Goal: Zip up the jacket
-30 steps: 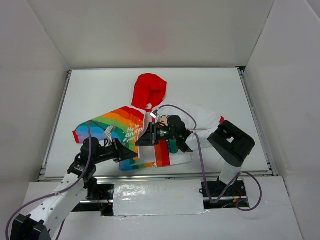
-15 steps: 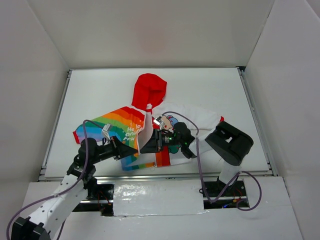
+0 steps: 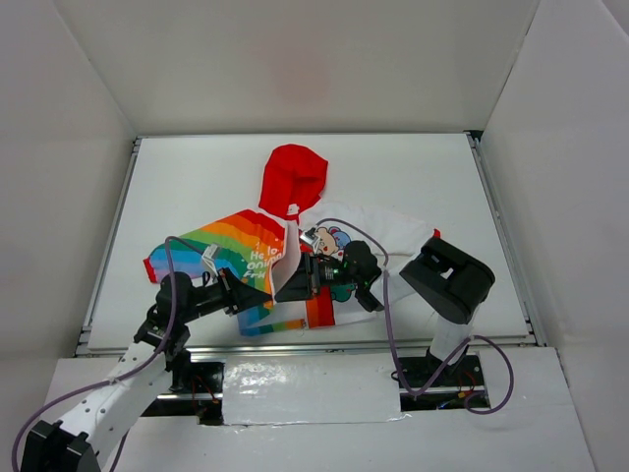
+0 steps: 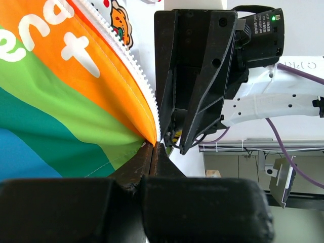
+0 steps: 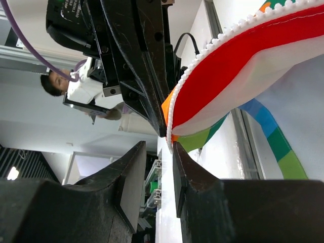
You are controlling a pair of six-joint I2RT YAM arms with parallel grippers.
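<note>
The jacket lies on the white table with its red hood at the far side, the rainbow half on the left and the white cartoon half on the right. My left gripper is shut on the rainbow half's bottom corner at the white zipper edge, its tips pinching the fabric. My right gripper faces it tip to tip, open by a narrow gap. The end of a zipper edge on red fabric hangs at the tip of its right finger.
The raised metal rim runs round the table, with white walls beyond. My right arm's purple cable loops over the white half. The right gripper's body fills the middle of the left wrist view.
My right gripper has moved slightly, still close up to my left gripper. The jacket's front edge has lifted and folded between them. My left arm shifted slightly.
</note>
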